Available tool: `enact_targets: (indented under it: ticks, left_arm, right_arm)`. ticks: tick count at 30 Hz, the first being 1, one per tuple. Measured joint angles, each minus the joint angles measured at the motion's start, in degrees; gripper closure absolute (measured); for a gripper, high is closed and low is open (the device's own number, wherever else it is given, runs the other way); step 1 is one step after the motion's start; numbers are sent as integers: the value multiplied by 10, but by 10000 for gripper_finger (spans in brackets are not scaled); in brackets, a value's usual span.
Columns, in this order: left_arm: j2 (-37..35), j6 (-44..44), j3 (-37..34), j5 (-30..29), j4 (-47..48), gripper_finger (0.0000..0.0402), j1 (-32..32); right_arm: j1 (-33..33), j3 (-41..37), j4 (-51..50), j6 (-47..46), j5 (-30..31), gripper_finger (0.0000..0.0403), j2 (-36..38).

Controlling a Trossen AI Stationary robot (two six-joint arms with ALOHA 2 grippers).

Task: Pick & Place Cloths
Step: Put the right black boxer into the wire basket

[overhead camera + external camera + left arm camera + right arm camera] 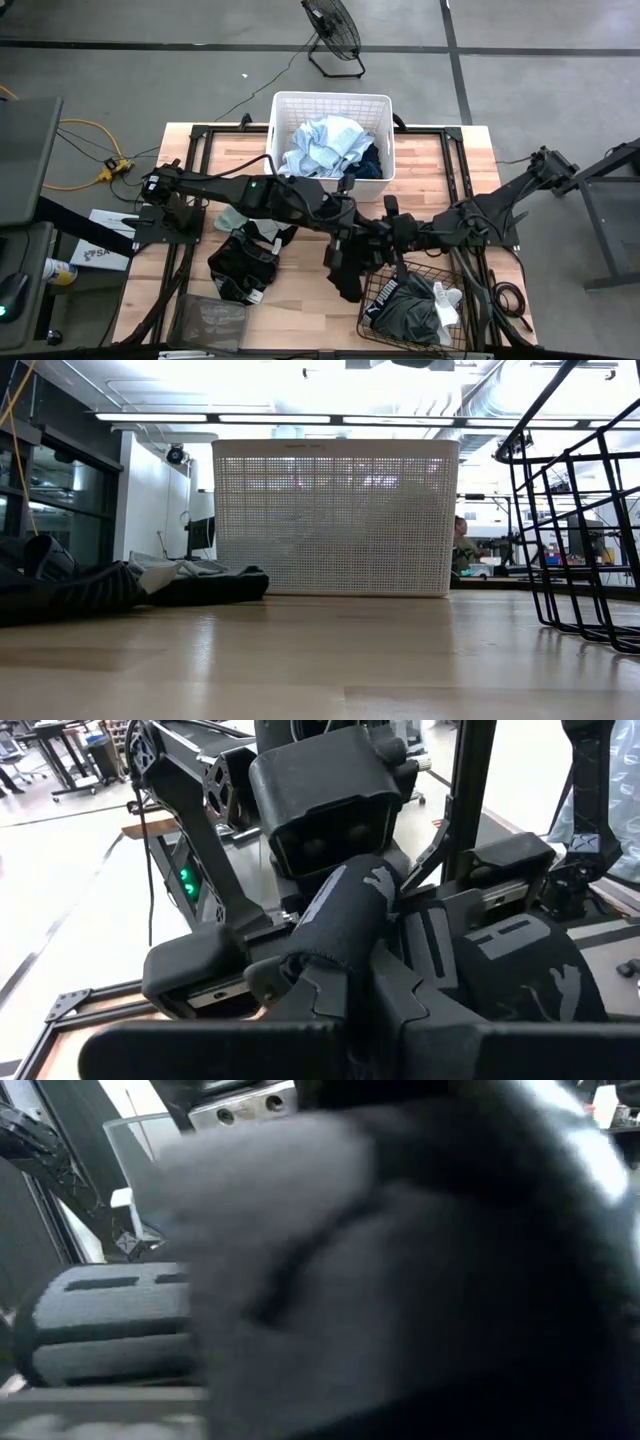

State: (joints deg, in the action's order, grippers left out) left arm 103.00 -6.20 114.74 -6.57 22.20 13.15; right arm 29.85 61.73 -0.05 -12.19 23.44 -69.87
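My left gripper (345,238) reaches from the table's left to its middle and is shut on a black cloth with white print (346,272), also seen in the left wrist view (350,920). My right gripper (388,236) faces it from the right. The black cloth (400,1280) fills the right wrist view and hides those fingers. Light blue and navy cloths (325,145) lie in the white laundry basket (283,105). Another black cloth (243,265) and a sage green one (231,217) lie on the table's left part. A dark cloth and a white-grey one (447,303) lie in the black wire basket (368,322). My left gripper pinches the black cloth between its two fingers, at a bunched fold (335,955), coming level from the table's left. The cloth is lifted, and its free end (348,290) hangs below the fingers toward the table. Another part (520,960) drapes against the right arm's gripper.
The white laundry basket (335,518) stands at the far middle edge and the black wire basket (585,540) at the near right. A grey flat item (210,322) lies at the near left corner. Bare wood (300,300) shows between the left cloths and the wire basket.
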Motion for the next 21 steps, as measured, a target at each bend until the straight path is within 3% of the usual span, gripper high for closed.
enact_targets:
  ticks: [4,6,15,21]
  left_arm:
    - [0,0,0,0,1,396,0]
    - [0,1,0,0,2,393,0]
    - [0,2,0,7,7,376,0]
    - [-3,0,0,9,9,296,0]
  right_arm:
    - [0,0,-2,0,0,358,0]
    - [0,0,-6,-2,0,384,0]
    - [0,0,-32,-63,0,390,4]
    - [0,0,-38,-75,-1,390,4]
